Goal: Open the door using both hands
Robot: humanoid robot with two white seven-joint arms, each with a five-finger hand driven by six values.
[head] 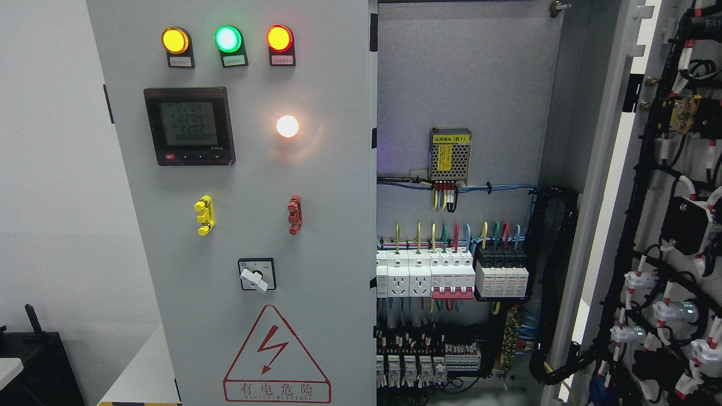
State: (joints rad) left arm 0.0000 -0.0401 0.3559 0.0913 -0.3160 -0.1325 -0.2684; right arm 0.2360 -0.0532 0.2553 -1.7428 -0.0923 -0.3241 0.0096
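Note:
A grey electrical cabinet fills the head view. Its left door [242, 237] stands closed and carries three lit lamps [227, 38], a digital meter [189, 126], a white lit button [287, 126], a yellow handle [204, 215], a red handle [294, 214], a rotary switch [255, 275] and a red high-voltage warning triangle [276, 358]. The right door [671, 237] is swung wide open, its inner face covered in black wiring. The open compartment [462, 113] shows a power supply [450, 154] and rows of breakers [451, 273]. Neither of my hands shows anywhere.
A white wall lies to the left of the cabinet. A black object [34, 361] sits at the lower left beside a white surface edge [10, 369]. A thick black cable bundle [555, 282] runs down the compartment's right side.

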